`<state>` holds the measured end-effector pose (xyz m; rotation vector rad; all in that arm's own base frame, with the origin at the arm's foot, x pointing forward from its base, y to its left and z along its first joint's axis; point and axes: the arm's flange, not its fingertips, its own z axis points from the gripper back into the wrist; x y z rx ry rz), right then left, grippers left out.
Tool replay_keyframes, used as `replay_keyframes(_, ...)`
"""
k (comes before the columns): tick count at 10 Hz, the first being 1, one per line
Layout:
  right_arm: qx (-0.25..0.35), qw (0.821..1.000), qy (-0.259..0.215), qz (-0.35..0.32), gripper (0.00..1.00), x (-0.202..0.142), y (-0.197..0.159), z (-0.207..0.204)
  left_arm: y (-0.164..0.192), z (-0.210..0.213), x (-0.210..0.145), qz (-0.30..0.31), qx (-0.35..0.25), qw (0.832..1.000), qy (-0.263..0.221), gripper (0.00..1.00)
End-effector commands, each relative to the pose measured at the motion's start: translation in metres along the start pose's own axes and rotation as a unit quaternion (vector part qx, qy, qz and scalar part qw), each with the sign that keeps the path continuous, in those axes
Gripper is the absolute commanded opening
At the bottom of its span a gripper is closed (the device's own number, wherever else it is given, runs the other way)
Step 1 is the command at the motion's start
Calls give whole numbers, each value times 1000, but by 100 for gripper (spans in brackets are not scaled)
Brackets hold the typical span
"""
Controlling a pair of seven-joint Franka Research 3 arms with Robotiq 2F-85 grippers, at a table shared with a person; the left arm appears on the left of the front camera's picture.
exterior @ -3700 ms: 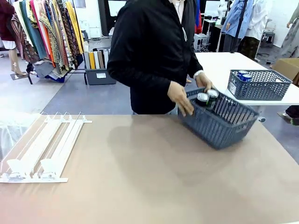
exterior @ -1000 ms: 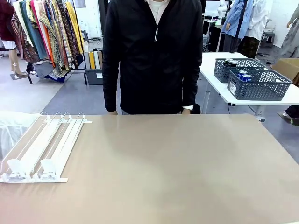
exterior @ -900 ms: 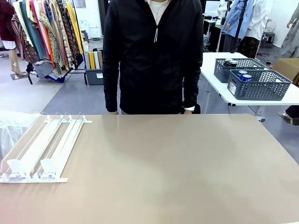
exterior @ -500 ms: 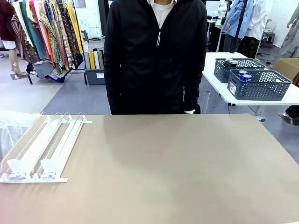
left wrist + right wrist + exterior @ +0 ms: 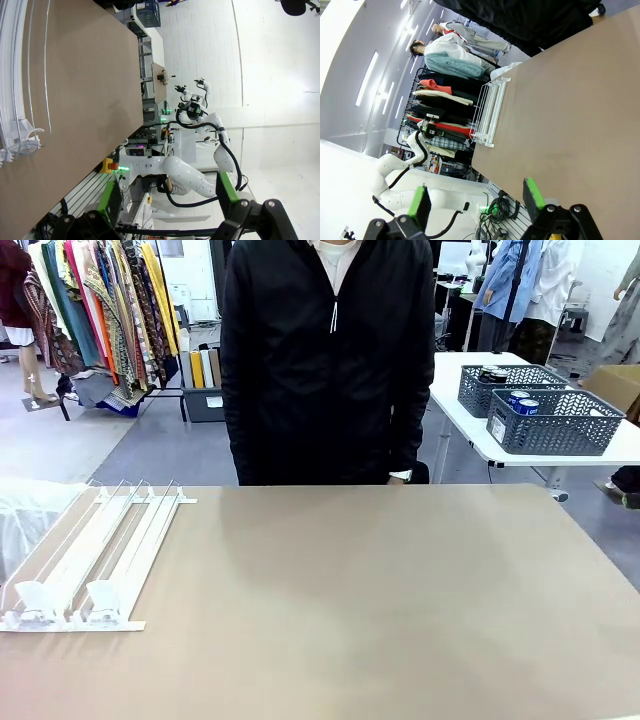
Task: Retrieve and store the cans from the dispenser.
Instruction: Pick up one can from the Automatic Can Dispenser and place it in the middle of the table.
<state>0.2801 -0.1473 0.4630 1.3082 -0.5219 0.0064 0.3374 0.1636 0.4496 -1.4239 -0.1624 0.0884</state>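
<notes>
The dispenser (image 5: pixel 95 550) is a sloped white rack with wire dividers at the table's left edge, and its lanes are bare. It also appears in the left wrist view as the dispenser (image 5: pixel 20 75) and in the right wrist view as the dispenser (image 5: pixel 489 114). Blue cans (image 5: pixel 520 400) sit in a grey basket (image 5: pixel 560 425) on a white table behind the person. Dark cans (image 5: pixel 492 373) sit in a second grey basket (image 5: pixel 500 390) beside it. My left gripper (image 5: pixel 169 196) is open and holds nothing. My right gripper (image 5: pixel 476 200) is open, off the table's near edge.
A person in a black jacket (image 5: pixel 330 360) stands at the far edge of the brown table (image 5: pixel 360 610), arms down. Clothes racks (image 5: pixel 100 310) stand far left. My right arm (image 5: pixel 192 172) shows off the table's near side.
The person has carried the grey basket with the dark cans off my table to the white table behind, then stepped back to the middle. My grippers have stayed still.
</notes>
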Motion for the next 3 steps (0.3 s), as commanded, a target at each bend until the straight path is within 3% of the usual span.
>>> replay_keyframes(1,12,1000,-10,7,100,4,4,-2,-3,-1,-1,0,-10,1000,-3,100)
replay_keyframes(3,12,1000,-10,7,100,4,4,-2,-3,-1,-1,0,-10,1000,-3,100)
